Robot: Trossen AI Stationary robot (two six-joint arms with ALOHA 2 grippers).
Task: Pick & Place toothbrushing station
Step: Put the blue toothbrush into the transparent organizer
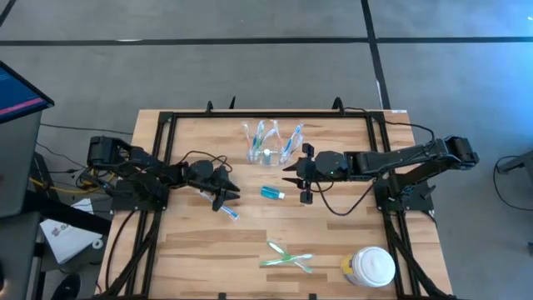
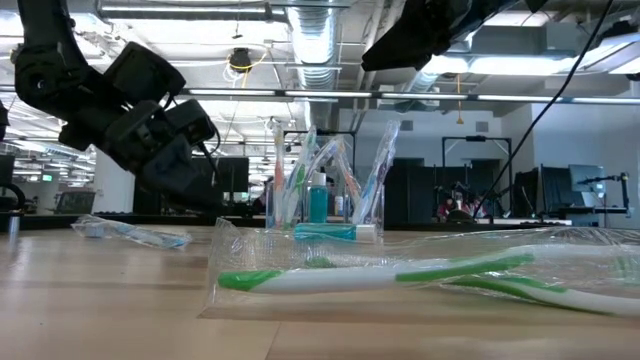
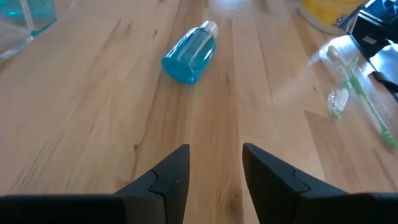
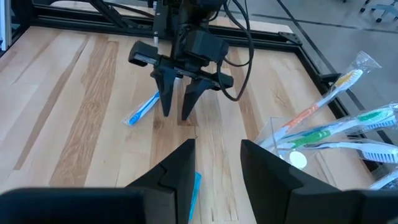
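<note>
The clear holder [image 1: 268, 150] stands at the table's far middle with several wrapped toothbrushes [image 4: 329, 127] upright in it. A teal tube [image 1: 272, 193] lies on its side on the wood just in front of the holder. My left gripper [image 3: 214, 162] is open and low over the table, left of the tube, with nothing between its fingers. A blue wrapped toothbrush [image 4: 142, 111] lies flat beside its fingers. My right gripper [image 4: 216, 162] hangs open in the air above the tube's right end [image 4: 195, 185].
Green wrapped toothbrushes [image 1: 287, 257] lie crossed near the table's front edge. A white round lidded jar [image 1: 371, 267] stands at the front right. A black frame [image 1: 166, 125] runs round the tabletop. The green toothbrushes lie between the two grippers and the front edge.
</note>
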